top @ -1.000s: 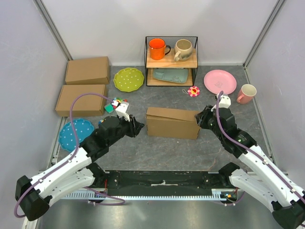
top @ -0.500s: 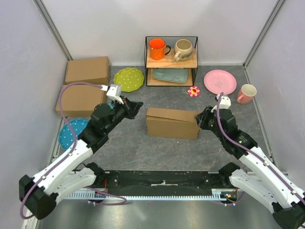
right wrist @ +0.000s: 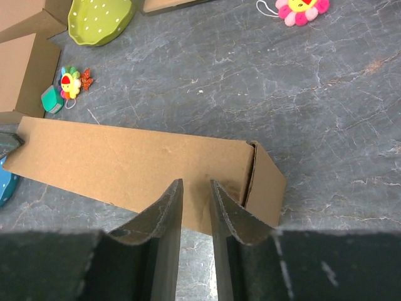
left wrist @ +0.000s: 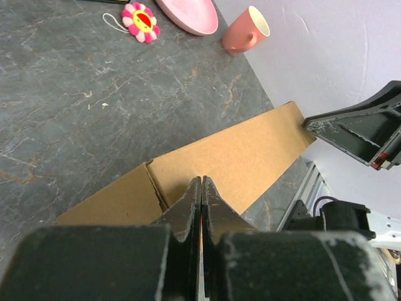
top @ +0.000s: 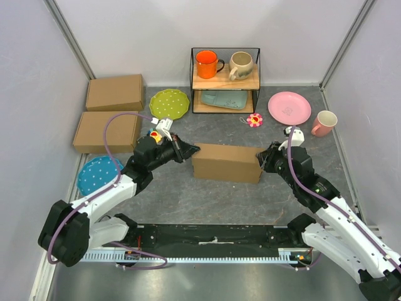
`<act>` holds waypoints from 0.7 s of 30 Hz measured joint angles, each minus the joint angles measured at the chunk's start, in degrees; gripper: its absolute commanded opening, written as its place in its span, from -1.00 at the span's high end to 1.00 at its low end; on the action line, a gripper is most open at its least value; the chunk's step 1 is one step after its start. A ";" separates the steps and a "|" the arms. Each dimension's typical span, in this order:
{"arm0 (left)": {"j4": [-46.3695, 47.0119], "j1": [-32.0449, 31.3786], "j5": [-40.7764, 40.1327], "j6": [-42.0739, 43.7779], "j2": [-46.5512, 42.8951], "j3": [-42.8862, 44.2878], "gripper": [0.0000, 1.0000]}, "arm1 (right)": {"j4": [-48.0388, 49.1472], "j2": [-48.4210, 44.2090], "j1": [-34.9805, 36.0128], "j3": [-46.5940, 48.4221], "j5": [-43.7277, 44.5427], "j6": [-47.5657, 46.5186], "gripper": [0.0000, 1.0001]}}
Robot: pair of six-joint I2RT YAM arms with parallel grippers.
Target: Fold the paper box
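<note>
The paper box is a folded brown cardboard mailer lying in the middle of the table. My left gripper is shut and empty, with its tips against the box's left end. In the left wrist view the closed tips rest over the box's top. My right gripper is at the box's right end. In the right wrist view its jaws stand a narrow gap apart over the box's top, near the right end flap, with nothing between them.
Two ready-made cardboard boxes sit at the back left. Around them are a green plate, a blue plate and small toys. A wire rack with mugs, a flower toy, a pink plate and a pink mug stand at the back right.
My left gripper swung up and back on the left, then came right onto the box's left end. The box top lies flatter. My right gripper has stayed at the right end.
</note>
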 measured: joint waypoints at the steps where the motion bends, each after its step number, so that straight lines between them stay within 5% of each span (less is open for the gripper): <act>1: 0.59 0.07 0.57 -0.24 0.46 0.00 0.97 | -0.04 0.00 0.00 0.02 -0.04 -0.04 0.38; 15: 1.22 1.27 2.58 -4.26 -3.37 6.99 0.81 | -1.73 2.40 0.00 3.50 -2.34 -0.02 0.22; 21: 2.67 1.27 3.17 -5.92 -1.09 3.21 0.83 | 0.09 4.57 0.02 3.32 -4.24 0.33 0.25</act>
